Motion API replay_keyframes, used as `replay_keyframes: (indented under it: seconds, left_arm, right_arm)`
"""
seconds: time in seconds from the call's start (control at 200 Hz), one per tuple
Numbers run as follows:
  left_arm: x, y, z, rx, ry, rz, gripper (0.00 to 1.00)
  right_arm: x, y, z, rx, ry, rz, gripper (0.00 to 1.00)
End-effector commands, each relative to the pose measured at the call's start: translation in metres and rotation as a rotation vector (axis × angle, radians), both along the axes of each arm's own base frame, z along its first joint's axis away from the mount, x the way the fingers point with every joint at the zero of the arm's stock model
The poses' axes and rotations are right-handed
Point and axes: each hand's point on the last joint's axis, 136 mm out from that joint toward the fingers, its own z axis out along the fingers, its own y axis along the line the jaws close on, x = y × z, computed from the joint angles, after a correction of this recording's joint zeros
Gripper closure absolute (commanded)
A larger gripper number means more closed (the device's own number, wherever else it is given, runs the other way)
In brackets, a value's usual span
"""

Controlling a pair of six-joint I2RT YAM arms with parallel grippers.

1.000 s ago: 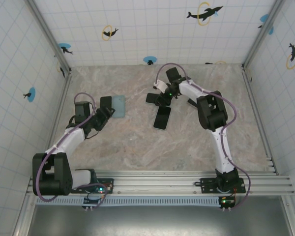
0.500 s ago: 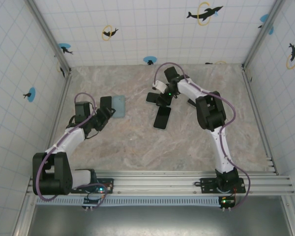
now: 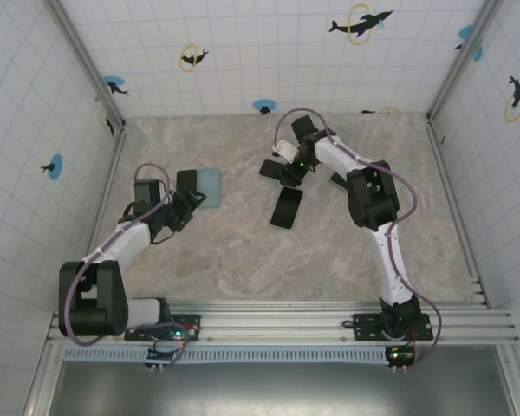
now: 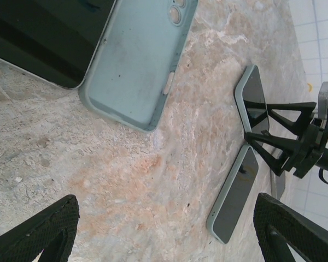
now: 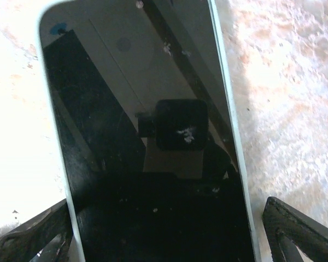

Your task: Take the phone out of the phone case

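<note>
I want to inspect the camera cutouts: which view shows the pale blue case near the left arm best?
Left wrist: the pale blue case is close, cutouts and side button clear. Top external gives a small pale rectangle. Right wrist faces another phone.

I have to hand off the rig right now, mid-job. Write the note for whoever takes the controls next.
Left gripper: open, holding nothing, hanging just short of the empty case.
Right gripper: open, holding nothing, poised low over a cased phone lying screen up, one finger on each side of it.
Things: the empty case lies on the table with a dark slab, probably its bare phone, right beside it. A second cased phone lies closer to the arm bases.
Done: one case looks emptied.
Left: both cased phones need taking out; nothing is gripped yet.
</note>
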Motion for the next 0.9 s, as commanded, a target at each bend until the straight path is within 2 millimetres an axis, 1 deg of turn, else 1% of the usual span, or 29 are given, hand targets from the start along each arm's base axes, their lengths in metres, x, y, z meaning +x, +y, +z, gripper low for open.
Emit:
replay_keyframes:
  seconds: [0.0,0.135,0.27,0.33,0.45,0.55,0.671,0.736,0.896]
  left_arm:
    - [0.006,-0.005,0.011,0.006,-0.034,-0.042,0.15]
    - [0.007,-0.006,0.008,-0.001,-0.025,-0.044,0.15]
    - [0.011,-0.007,0.012,-0.002,-0.035,-0.049,0.15]
    - [0.012,-0.007,0.013,-0.001,-0.036,-0.049,0.15]
    - [0.011,-0.008,0.012,-0.008,-0.029,-0.052,0.15]
    - [0.011,-0.008,0.013,-0.010,-0.029,-0.053,0.16]
    - [0.013,-0.008,0.014,-0.011,-0.032,-0.052,0.16]
    - [0.014,-0.008,0.016,-0.012,-0.035,-0.050,0.16]
    - [0.016,-0.008,0.021,-0.018,-0.049,-0.047,0.16]
  right_arm:
    - [-0.026,-0.046,-0.059,-0.215,0.153,-0.062,0.10]
    - [-0.026,-0.039,-0.058,-0.172,0.163,-0.067,0.11]
    - [-0.026,-0.039,-0.068,-0.190,0.164,-0.061,0.15]
    - [-0.026,-0.040,-0.071,-0.196,0.163,-0.066,0.19]
    - [-0.023,-0.041,-0.076,-0.194,0.162,-0.076,0.31]
    - [-0.020,-0.040,-0.072,-0.191,0.148,-0.080,0.36]
    - [-0.010,-0.036,-0.058,-0.165,0.103,-0.101,0.45]
    - [-0.002,-0.034,-0.046,-0.140,0.075,-0.118,0.47]
    - [0.019,-0.024,-0.001,-0.030,-0.014,-0.175,0.56]
